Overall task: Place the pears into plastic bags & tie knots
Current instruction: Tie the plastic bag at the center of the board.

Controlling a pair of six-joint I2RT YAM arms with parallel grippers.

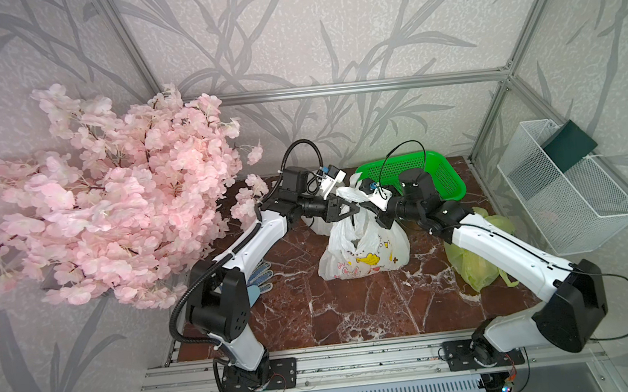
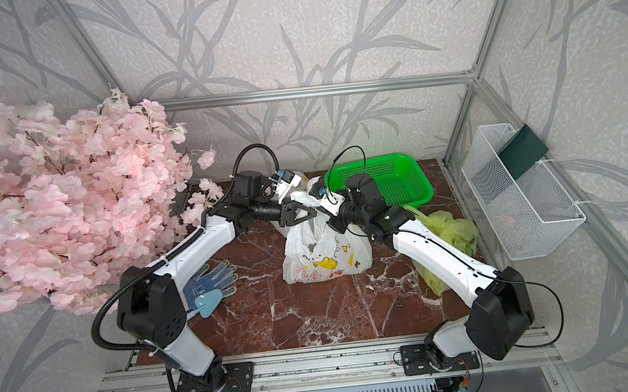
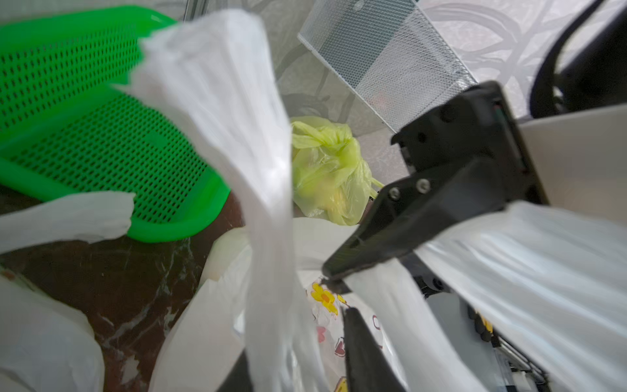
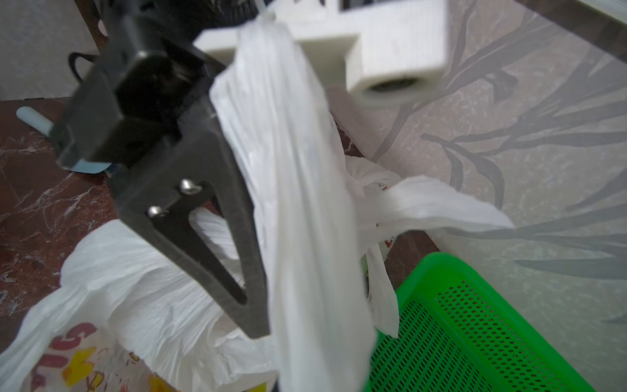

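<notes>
Our right pincer (image 3: 334, 276) is clenched on one twisted handle (image 3: 509, 258) of the white plastic bag with yellow and pink cartoon prints (image 1: 365, 255). Our left pincer (image 1: 356, 209) stands parted just beside it. In the left wrist view the bag's second handle (image 3: 268, 203) runs up between its fingers (image 3: 359, 346), which do not pinch it.

The printed bag sits mid-desk between the arms, on the marbled red-brown desk (image 1: 355, 311). Its mouth gapes and we see no knot.

Of the pears we see little. A pale rounded form (image 3: 227, 251) at the bag's mouth may be one. Yellowish lumps show through the knotted translucent yellow-green bag (image 1: 472, 268), which lies under the right arm near the green mesh basket (image 1: 445, 184). Another white bag (image 4: 373, 190), seemingly knotted, rests behind, by the wall.

We judge the tie to be half made, and it could go wrong in several ways:
- The unpinched second handle could slide out of the parted jaws, and the crossing would come undone.
- A hard pull from the right could stretch or tear the thin film.
- That pull could also tip the bag and spill fruit through the open mouth.
- The pincers work so close together that they could knock each other or snag a cable.
</notes>
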